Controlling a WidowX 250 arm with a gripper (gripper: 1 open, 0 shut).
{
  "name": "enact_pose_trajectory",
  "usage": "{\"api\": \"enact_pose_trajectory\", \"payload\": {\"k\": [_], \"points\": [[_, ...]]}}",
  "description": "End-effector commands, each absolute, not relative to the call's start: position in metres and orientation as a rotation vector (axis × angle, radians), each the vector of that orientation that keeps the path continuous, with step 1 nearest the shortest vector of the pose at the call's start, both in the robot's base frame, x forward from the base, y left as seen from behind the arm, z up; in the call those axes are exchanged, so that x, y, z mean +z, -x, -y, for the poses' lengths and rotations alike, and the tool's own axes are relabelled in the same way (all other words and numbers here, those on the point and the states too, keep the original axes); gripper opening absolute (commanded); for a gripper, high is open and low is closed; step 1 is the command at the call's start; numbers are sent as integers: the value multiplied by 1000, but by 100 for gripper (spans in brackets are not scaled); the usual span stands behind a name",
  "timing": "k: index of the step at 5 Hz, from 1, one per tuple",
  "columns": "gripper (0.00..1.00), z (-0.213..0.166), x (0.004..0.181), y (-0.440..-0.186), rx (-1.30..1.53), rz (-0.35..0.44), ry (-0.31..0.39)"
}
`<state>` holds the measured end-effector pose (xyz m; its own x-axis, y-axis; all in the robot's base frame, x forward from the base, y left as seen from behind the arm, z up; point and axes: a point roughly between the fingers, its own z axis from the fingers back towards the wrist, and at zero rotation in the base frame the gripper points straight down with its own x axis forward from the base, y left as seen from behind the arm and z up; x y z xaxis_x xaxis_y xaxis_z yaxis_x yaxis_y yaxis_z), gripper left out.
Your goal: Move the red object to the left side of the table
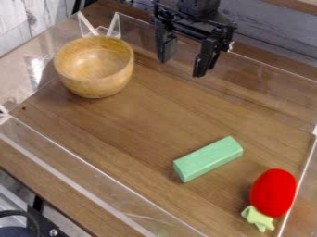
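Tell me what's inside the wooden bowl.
The wooden bowl shows only bare wood inside; nothing lies in the part that shows. Its near rim hides a thin strip of the interior. The red object and green block lie on the table.

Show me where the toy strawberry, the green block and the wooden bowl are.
toy strawberry (273,189), camera view, middle of red body
green block (209,158), camera view, top face
wooden bowl (93,68), camera view, inside bottom

one wooden bowl, one light green block, one red object, one gripper, one table
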<state>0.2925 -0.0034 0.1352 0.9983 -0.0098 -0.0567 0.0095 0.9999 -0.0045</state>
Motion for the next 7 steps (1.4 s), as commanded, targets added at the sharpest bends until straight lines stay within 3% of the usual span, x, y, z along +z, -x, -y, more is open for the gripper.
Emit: {"api": "enact_pose_trajectory", "payload": {"k": [1, 2, 4, 6, 7], "points": [[100, 3, 114, -289, -21, -86, 11], [100, 34, 97, -281, -98, -111, 19], [100, 107, 92, -265, -353, -106, 20], [100, 146, 83, -262, -376, -110, 37], [100, 158, 66, -266, -393, -118, 31]]}}
